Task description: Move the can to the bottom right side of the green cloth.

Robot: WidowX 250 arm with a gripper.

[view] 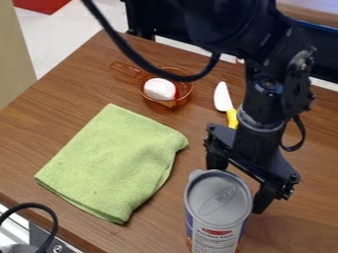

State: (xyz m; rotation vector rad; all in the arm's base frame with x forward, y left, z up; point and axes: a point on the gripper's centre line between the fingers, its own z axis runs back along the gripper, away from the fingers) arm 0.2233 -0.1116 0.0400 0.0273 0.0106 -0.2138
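The gripper [239, 184] hangs over the right-hand part of the table, behind and to the right of the can. Its two fingers are spread apart; the can's lid hides the lower end of the left one, while the other comes down at the can's right edge. Whether either touches the can, I cannot tell. The tall can [218, 205], with a grey lid and a printed label, looks upright at the bottom centre, its base cut off by the lower edge. To its left lies the folded green cloth [112, 160], flat on the table.
An orange transparent pan [168, 103] holding a white item stands beyond the cloth. A knife with a white blade [222, 96] and yellow handle lies left of the arm. The brown wooden table [46, 116] ends in a front edge at lower left, beside a cable.
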